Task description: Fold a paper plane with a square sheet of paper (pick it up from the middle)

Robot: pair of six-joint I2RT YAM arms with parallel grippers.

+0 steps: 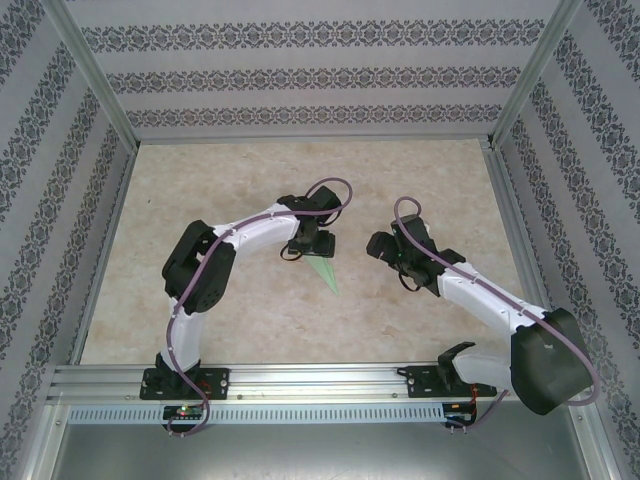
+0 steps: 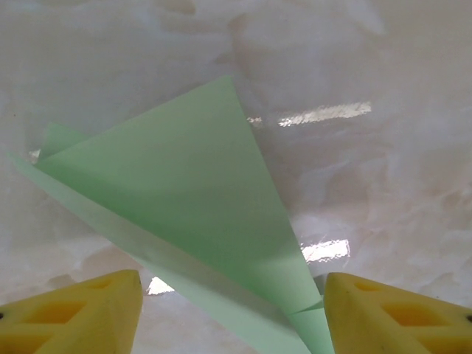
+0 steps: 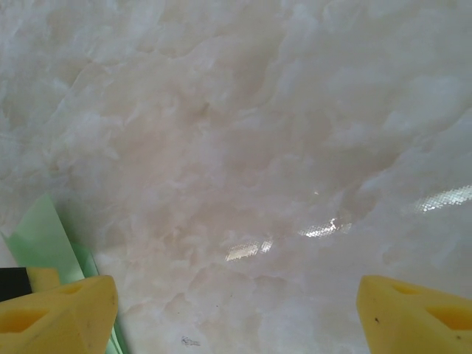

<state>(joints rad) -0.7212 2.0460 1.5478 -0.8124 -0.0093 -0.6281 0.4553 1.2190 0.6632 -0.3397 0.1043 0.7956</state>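
The left claw [image 2: 232, 317] stands unclenched: its two yellow foam fingers [image 2: 74, 317] are spread wide and press on nothing. Between them lies the paper plane [image 2: 192, 192], a small pale green dart of folded paper with a narrow pointed outline. It widens away from the claw and narrows toward the right-hand finger, its tip well beyond the claw. Whether that finger touches the paper's edge I cannot tell. One flap looks slightly lifted off the pale, marbled, glossy tabletop [image 2: 383, 162].

From above, the left claw [image 1: 312, 247] hangs right over the paper plane [image 1: 324, 273], and the green point pokes out from under it on the side nearer the arm bases.

The right claw [image 3: 236, 317] is also unclenched — its yellow fingers [image 3: 420, 317] are far apart, with only bare tabletop [image 3: 258, 147] between them. A strip of the paper plane [image 3: 44, 236] sits just outside its left finger. Seen from above, the right claw [image 1: 380, 244] is near the dart — beside it, not over it.
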